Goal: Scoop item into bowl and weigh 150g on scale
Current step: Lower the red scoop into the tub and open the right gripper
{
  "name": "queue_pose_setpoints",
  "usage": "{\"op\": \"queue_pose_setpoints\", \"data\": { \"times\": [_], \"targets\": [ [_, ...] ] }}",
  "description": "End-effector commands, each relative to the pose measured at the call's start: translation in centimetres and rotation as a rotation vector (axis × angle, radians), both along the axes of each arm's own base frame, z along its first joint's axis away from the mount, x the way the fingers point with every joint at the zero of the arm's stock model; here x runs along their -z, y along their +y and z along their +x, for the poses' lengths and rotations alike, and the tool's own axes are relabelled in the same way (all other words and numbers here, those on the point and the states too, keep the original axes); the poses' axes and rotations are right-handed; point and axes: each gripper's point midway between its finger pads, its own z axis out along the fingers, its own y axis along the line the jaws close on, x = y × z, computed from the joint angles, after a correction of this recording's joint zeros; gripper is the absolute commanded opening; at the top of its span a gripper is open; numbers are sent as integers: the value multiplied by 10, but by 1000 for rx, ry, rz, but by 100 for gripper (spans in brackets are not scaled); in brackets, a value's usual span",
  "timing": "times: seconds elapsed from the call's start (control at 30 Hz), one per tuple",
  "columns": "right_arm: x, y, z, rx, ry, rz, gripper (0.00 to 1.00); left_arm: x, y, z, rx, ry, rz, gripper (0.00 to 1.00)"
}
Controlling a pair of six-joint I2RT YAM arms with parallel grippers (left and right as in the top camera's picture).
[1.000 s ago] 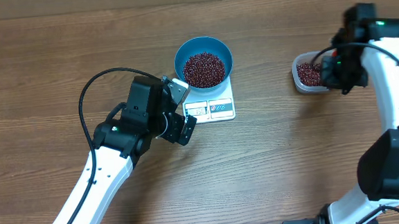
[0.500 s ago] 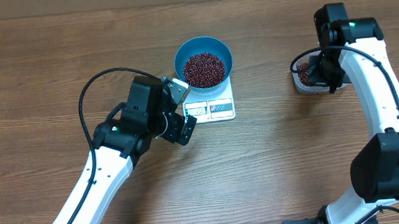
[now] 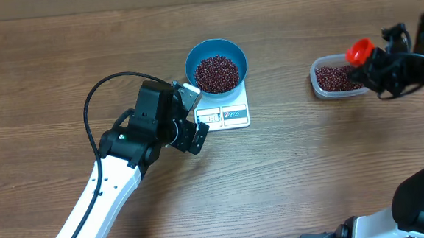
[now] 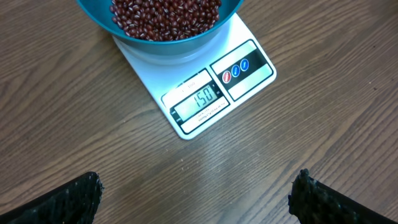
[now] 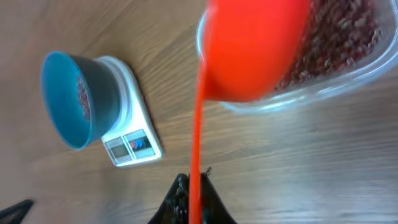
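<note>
The blue bowl (image 3: 216, 65) stands on the white scale (image 3: 228, 115), heaped with dark red-brown beans (image 3: 216, 73). In the left wrist view the scale's display (image 4: 200, 101) reads 150 below the bowl (image 4: 163, 45). My left gripper (image 3: 196, 117) hangs open just left of the scale, with nothing between its fingers (image 4: 74, 199). My right gripper (image 3: 383, 70) is shut on the handle (image 5: 198, 137) of a red scoop (image 3: 358, 52). The scoop's cup (image 5: 255, 50) hovers over the right end of a clear tub (image 3: 333, 78); its inside is hidden.
The clear tub (image 5: 354, 65) holds more beans and sits on the wooden table (image 3: 311, 164) to the right of the scale. The left arm's black cable (image 3: 93, 97) loops over the table at left. The table's far edge (image 3: 205, 3) runs along the top.
My right gripper has risen a little and turned, and the red scoop now shows over the tub's right end. The left arm, bowl and scale have not moved.
</note>
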Motion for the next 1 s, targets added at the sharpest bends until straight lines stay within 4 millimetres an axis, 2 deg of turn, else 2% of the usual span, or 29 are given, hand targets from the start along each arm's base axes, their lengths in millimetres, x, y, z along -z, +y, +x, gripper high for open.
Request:
{"op": "queue_pose_setpoints", "data": {
  "times": [0.0,0.17,0.3,0.47,0.5,0.53,0.6,0.73,0.87,0.97],
  "targets": [
    [10,10,-3,-7,-99,243,4,3,-1,0,-2,7,4,100],
    [38,7,-6,17,-163,349,9,3,-1,0,-2,7,4,99],
    [55,7,-8,20,-155,353,22,3,-1,0,-2,7,4,100],
    [63,6,-7,24,-145,348,51,3,-1,0,-2,7,4,100],
    [63,5,-6,26,-145,347,65,3,-1,0,-2,7,4,100],
    [63,5,-5,28,-147,345,72,3,-1,0,-2,7,4,100],
    [67,-3,-3,82,-117,328,77,3,-1,0,-2,7,4,100],
    [63,-7,-2,99,-113,333,79,3,-1,0,-2,7,4,99],
    [46,-7,-5,97,-118,313,84,3,-1,0,-2,7,4,100],
    [25,-11,-13,110,-136,224,89,3,-1,0,-2,7,4,100]
  ]
}}
